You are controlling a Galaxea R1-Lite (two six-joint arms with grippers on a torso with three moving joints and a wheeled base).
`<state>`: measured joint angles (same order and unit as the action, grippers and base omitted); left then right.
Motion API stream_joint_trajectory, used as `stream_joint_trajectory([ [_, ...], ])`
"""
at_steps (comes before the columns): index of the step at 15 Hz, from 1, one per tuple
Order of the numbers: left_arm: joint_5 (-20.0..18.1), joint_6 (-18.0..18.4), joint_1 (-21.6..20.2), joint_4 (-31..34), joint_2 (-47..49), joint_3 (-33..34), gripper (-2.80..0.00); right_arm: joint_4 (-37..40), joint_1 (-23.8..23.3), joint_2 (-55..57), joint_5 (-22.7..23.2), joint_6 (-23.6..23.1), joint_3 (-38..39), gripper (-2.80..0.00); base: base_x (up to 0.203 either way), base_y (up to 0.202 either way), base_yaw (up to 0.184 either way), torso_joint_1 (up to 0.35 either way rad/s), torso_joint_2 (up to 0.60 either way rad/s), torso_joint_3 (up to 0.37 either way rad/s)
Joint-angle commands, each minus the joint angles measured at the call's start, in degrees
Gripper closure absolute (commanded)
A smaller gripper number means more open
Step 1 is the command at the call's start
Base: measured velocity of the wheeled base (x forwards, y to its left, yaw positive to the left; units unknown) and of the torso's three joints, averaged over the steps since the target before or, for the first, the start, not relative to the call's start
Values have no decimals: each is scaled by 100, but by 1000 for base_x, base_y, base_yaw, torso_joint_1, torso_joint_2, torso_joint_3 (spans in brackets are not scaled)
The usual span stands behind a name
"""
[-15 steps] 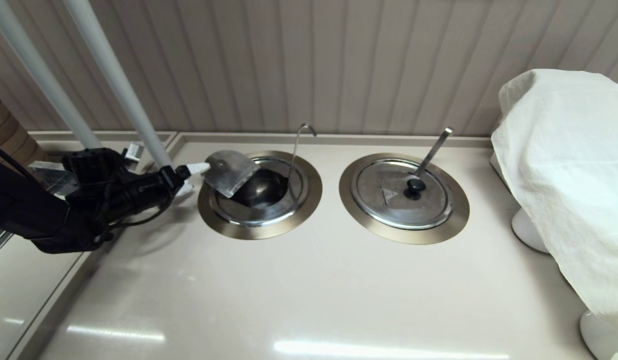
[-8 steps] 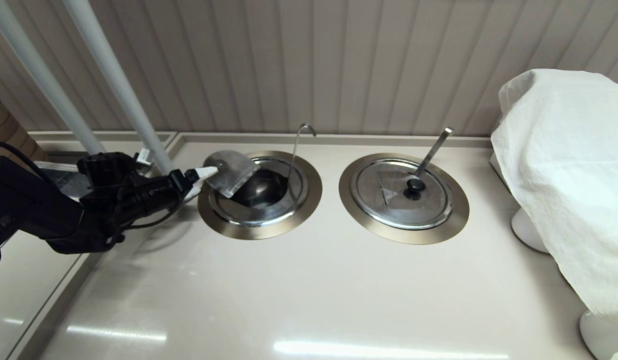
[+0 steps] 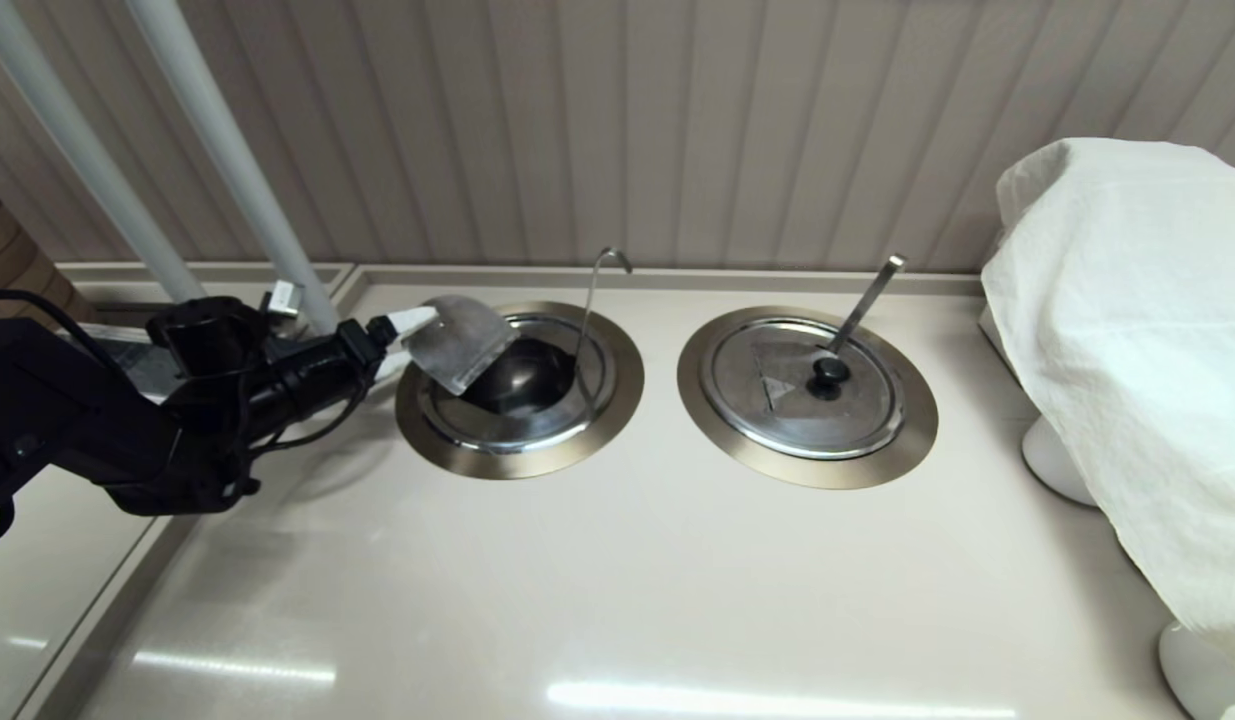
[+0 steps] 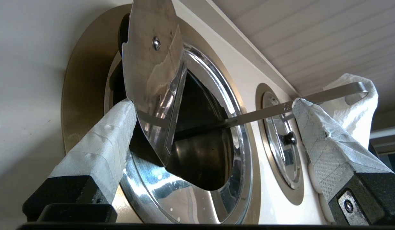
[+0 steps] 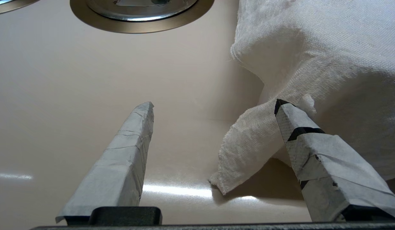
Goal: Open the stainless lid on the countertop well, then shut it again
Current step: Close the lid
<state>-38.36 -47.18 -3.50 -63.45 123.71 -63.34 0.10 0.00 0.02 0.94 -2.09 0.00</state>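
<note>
The stainless lid (image 3: 457,342) is folded along its hinge line: one half stands tilted up at the left of the countertop well (image 3: 522,462), while the other half lies flat over the near side. The dark bowl (image 3: 525,380) shows, with the hook-tipped ladle handle (image 3: 589,300) rising from it. My left gripper (image 3: 397,345) is open at the well's left edge. In the left wrist view one taped finger (image 4: 107,140) touches the raised flap (image 4: 152,73), whose knob is hidden. My right gripper (image 5: 215,103) hangs open at the white cloth, out of the head view.
A second ringed well (image 3: 807,470) to the right carries a closed lid with a black knob (image 3: 829,372) and a flat straight handle. A white cloth (image 3: 1137,350) covers something at the far right. Two white poles (image 3: 227,170) rise behind my left arm, beside a lower ledge.
My left gripper has shifted a little toward the well and upward, and the raised flap stands slightly steeper. The right arm has not moved.
</note>
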Motion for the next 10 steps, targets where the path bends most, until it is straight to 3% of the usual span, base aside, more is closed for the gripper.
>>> stream_joint_trajectory([
  [1, -22, -28, 21, -44, 13, 15, -280, -1, 0, -2, 3, -2, 0, -280, 0, 0, 0, 0, 0, 0],
  [10, -92, -37, 120, -175, -58, 128, -280, -1, 0, -2, 3, -2, 0, -280, 0, 0, 0, 0, 0, 0],
])
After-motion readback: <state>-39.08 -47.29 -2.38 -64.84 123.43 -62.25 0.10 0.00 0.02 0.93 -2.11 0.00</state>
